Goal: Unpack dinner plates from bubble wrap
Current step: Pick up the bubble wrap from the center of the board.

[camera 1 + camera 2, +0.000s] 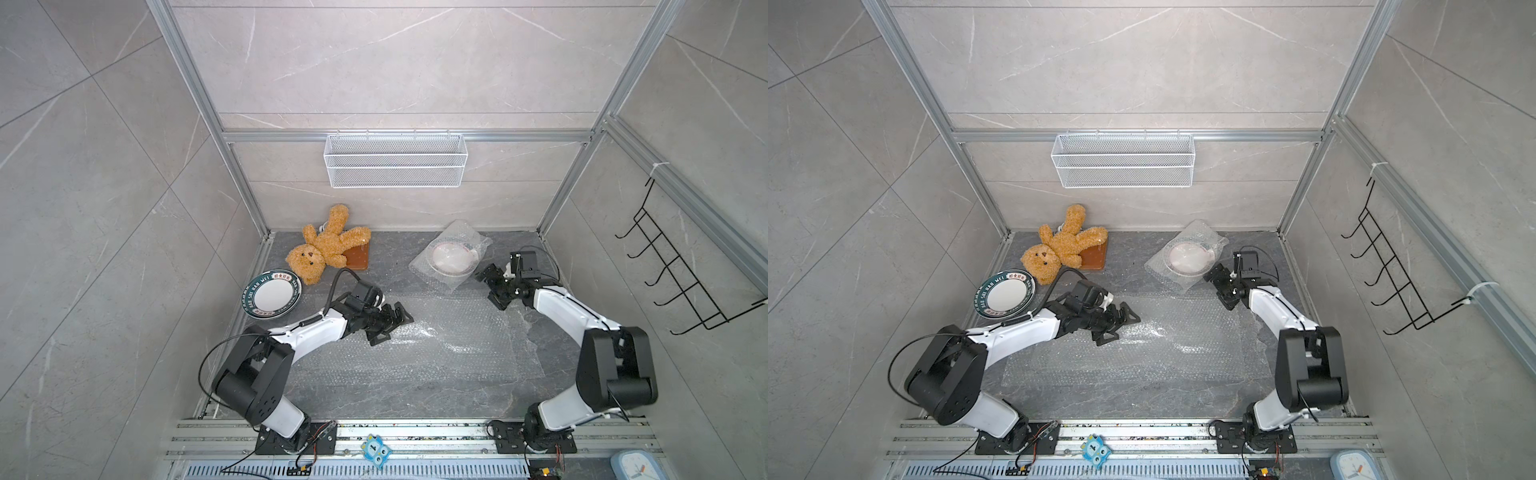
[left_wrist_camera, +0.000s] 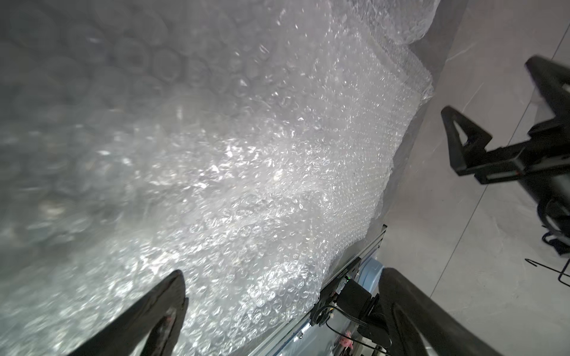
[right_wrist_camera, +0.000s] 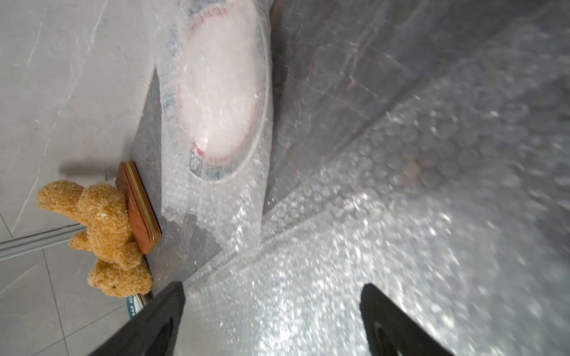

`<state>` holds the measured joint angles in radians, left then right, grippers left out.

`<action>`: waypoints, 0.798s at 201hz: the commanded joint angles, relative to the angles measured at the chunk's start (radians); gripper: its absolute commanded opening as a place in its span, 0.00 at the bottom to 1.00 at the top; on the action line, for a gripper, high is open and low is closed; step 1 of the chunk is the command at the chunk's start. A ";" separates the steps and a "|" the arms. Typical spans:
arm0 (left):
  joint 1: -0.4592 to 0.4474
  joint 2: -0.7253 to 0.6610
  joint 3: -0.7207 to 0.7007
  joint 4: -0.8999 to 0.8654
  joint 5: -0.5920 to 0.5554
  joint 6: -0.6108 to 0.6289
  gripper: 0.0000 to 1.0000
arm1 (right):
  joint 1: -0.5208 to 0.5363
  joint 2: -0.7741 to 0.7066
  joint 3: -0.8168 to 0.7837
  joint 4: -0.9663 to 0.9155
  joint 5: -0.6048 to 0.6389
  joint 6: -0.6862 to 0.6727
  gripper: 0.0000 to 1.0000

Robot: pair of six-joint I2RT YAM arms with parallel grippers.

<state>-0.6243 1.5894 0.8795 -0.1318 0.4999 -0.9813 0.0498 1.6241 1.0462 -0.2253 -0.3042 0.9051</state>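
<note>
One bare dinner plate [image 1: 272, 294] [image 1: 1005, 296], white with a dark green lettered rim, lies at the left edge of the table. A second plate [image 1: 451, 258] [image 1: 1188, 258] [image 3: 222, 92] lies at the back right inside a bubble wrap pouch [image 1: 432, 274]. Flat bubble wrap sheets [image 1: 440, 336] [image 2: 277, 154] [image 3: 339, 277] cover the middle of the table. My left gripper [image 1: 397, 328] [image 1: 1123, 326] [image 2: 282, 277] hovers open over the sheets' left part, holding nothing. Just right of the wrapped plate, my right gripper [image 1: 486, 286] [image 1: 1217, 286] [image 3: 273, 288] is open and empty.
A brown teddy bear [image 1: 320, 253] [image 3: 101, 234] lies on a brown square slab [image 1: 357, 259] [image 3: 138, 206] at the back left. A white wire basket [image 1: 395, 160] hangs on the back wall. A black hook rack [image 1: 673, 266] is on the right wall.
</note>
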 commanded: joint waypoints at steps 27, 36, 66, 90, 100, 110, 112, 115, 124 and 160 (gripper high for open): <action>-0.046 0.114 0.023 0.118 0.005 -0.048 0.99 | -0.001 0.243 0.155 0.165 -0.062 0.055 0.83; -0.047 0.118 0.011 0.123 0.002 -0.052 0.99 | -0.002 0.283 0.183 0.174 -0.067 0.059 0.79; -0.048 0.124 -0.025 0.132 -0.001 -0.057 0.99 | -0.002 0.392 0.253 0.186 -0.094 0.071 0.63; -0.048 0.123 -0.045 0.144 -0.001 -0.069 0.99 | -0.003 0.454 0.299 0.172 -0.076 0.068 0.55; -0.048 0.124 -0.049 0.144 -0.003 -0.071 0.99 | -0.002 0.482 0.322 0.161 -0.080 0.067 0.52; -0.048 0.128 -0.051 0.145 -0.003 -0.074 0.99 | -0.001 0.503 0.333 0.164 -0.080 0.070 0.49; -0.048 0.128 -0.050 0.146 -0.004 -0.075 0.99 | -0.002 0.507 0.335 0.166 -0.079 0.072 0.48; -0.048 0.129 -0.051 0.147 -0.003 -0.075 0.99 | -0.002 0.511 0.335 0.171 -0.077 0.074 0.47; -0.048 0.129 -0.051 0.152 -0.002 -0.077 0.99 | 0.000 0.524 0.338 0.181 -0.079 0.082 0.44; -0.048 0.123 -0.046 0.153 0.003 -0.068 0.99 | -0.001 0.545 0.357 0.187 -0.087 0.076 0.29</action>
<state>-0.6689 1.7081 0.8455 0.0322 0.5087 -1.0492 0.0498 2.1460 1.3811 -0.0391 -0.3901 0.9810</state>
